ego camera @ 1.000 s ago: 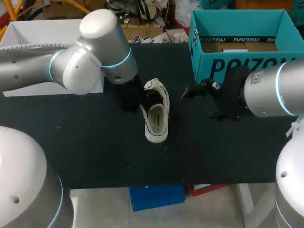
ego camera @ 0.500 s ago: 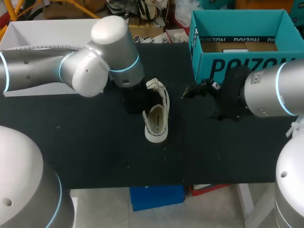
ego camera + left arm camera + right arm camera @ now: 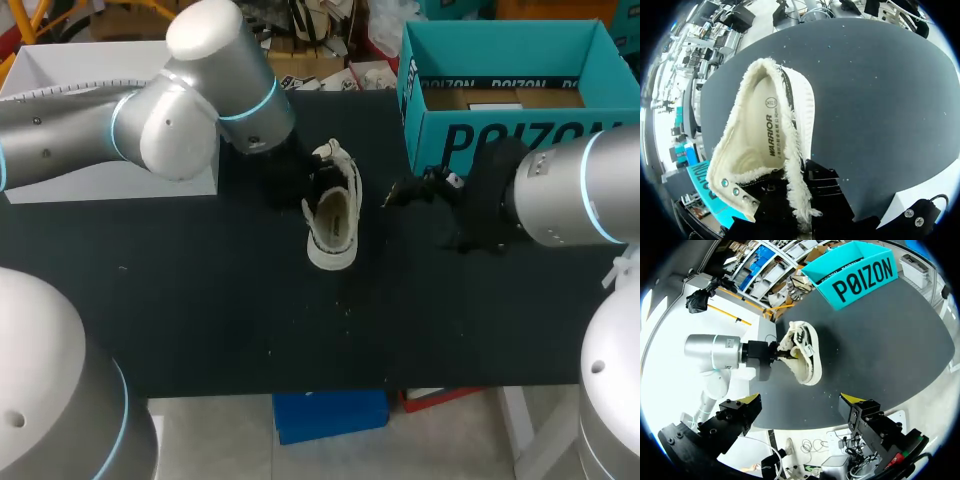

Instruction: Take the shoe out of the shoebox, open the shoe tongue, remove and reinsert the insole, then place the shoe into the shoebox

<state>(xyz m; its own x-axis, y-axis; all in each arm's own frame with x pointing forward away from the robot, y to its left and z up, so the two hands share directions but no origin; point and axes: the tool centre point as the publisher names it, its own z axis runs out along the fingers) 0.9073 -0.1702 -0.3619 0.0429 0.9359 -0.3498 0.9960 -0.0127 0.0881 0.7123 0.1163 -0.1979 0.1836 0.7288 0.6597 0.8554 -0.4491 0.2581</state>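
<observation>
A white shoe (image 3: 335,215) with a fleecy lining hangs tilted over the middle of the dark table (image 3: 200,310), its opening facing up. My left gripper (image 3: 303,188) is shut on the shoe's lined upper edge. In the left wrist view the shoe (image 3: 765,135) fills the left middle of the picture, its edge pinched in the left gripper (image 3: 801,200), whose yellow tips are hidden. My right gripper (image 3: 400,192) stands open to the right of the shoe, holding nothing. The right wrist view shows the shoe (image 3: 802,352) ahead of the open right gripper (image 3: 801,400). The teal shoebox (image 3: 500,140) stands open at the back right.
A white box lies at the back left, partly behind my left arm (image 3: 150,130). The teal shoebox (image 3: 860,275) stands beyond the shoe in the right wrist view. Bare table stretches in front of the shoe.
My left gripper has shut on the shoe's edge and drawn it up and slightly toward the back. The right arm has stayed still.
</observation>
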